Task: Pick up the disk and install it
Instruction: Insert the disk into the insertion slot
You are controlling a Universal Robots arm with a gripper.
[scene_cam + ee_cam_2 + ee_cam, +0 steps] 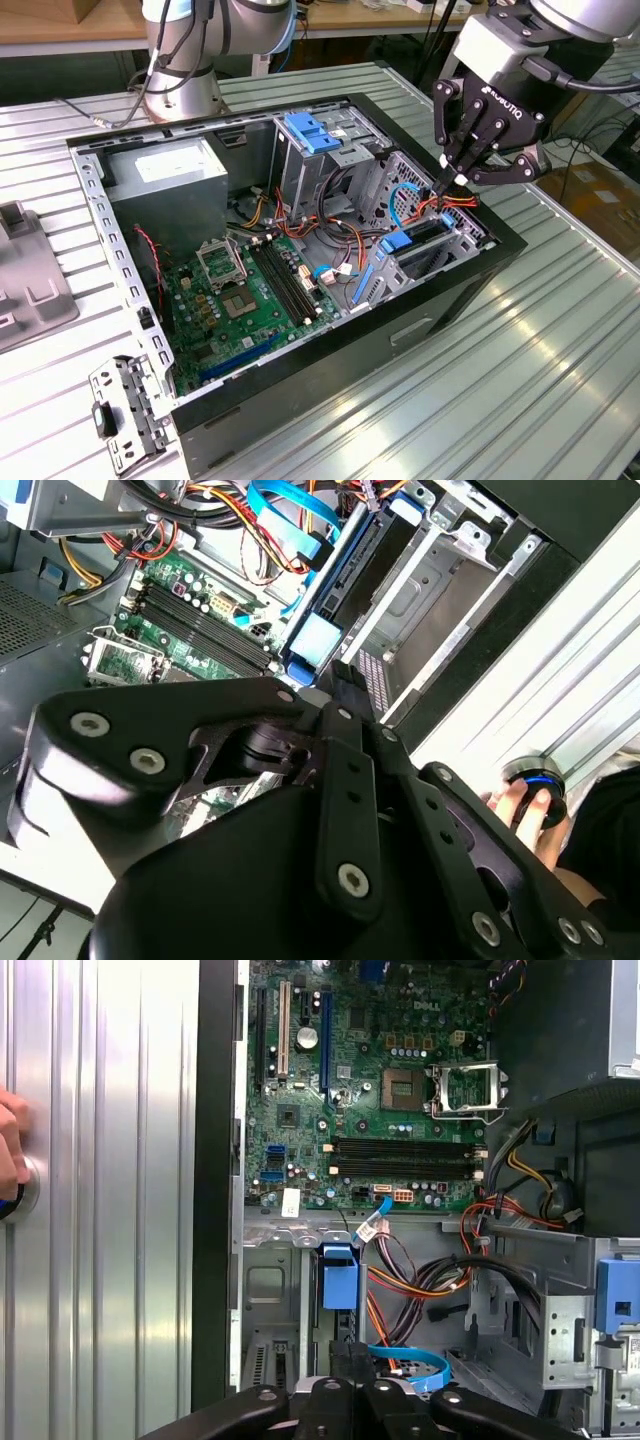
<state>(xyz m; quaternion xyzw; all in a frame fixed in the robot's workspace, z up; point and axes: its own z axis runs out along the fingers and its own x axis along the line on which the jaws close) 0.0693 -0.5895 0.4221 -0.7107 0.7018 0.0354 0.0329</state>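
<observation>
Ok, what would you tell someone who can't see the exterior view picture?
A robot arm's black tool, closed, points down at the disk in the drive cage, at the exterior view's right of an open computer case. A green motherboard and a grey power supply lie inside.

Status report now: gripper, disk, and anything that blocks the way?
Black gripper shut, tips at the metal drive bay. Flat black-edged disk with blue rail stands on edge in the bay. Blue flat cable close beside.
</observation>
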